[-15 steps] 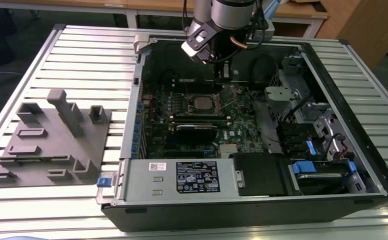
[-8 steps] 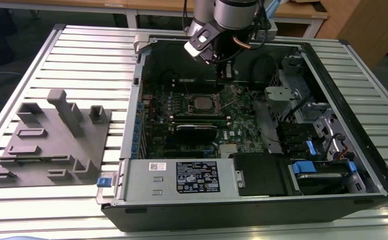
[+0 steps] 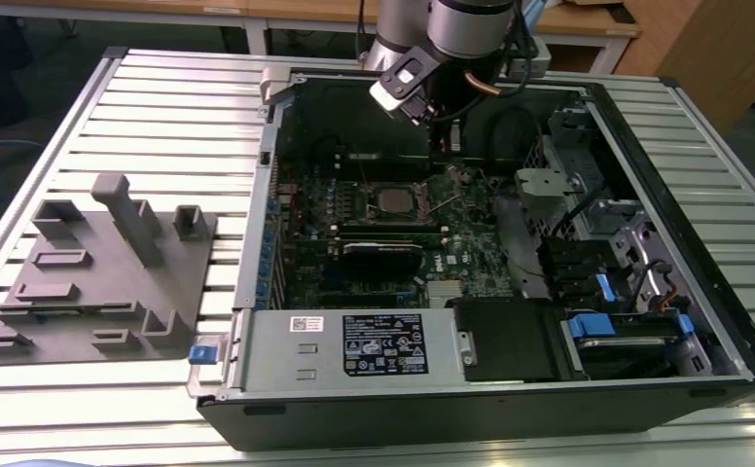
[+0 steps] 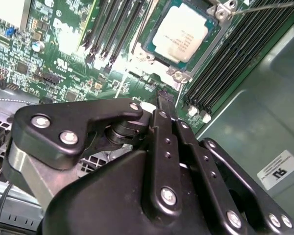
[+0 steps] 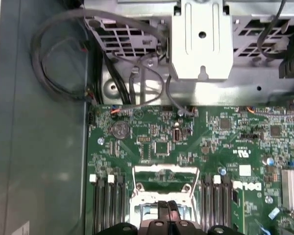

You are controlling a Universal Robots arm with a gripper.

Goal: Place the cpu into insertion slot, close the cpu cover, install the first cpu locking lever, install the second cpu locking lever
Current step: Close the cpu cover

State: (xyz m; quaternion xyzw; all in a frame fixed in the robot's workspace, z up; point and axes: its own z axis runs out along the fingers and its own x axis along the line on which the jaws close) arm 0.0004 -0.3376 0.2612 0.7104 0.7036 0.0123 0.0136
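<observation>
The cpu (image 4: 180, 33), a small square chip with a dull silver top, lies in the black-rimmed insertion slot (image 3: 391, 201) on the green motherboard. The cpu cover (image 4: 213, 22), a thin metal frame, stands open off one edge of the socket. A thin wire lever (image 4: 269, 7) runs off from one corner of the socket, and thin levers (image 3: 450, 199) stand beside the socket in the exterior view. My gripper (image 4: 164, 98) hangs above the board just off one socket edge, on the far side in the exterior view (image 3: 453, 144). Its black fingers (image 5: 161, 211) are shut together with nothing between them.
The open computer case (image 3: 689, 370) lies on a slatted white table (image 3: 157, 117). Long black memory slots (image 4: 235, 58) flank the socket. Loose cables (image 5: 54, 58) and a metal drive bracket (image 5: 202, 39) sit beyond the board. A grey fixture plate (image 3: 92, 272) rests at the exterior view's left.
</observation>
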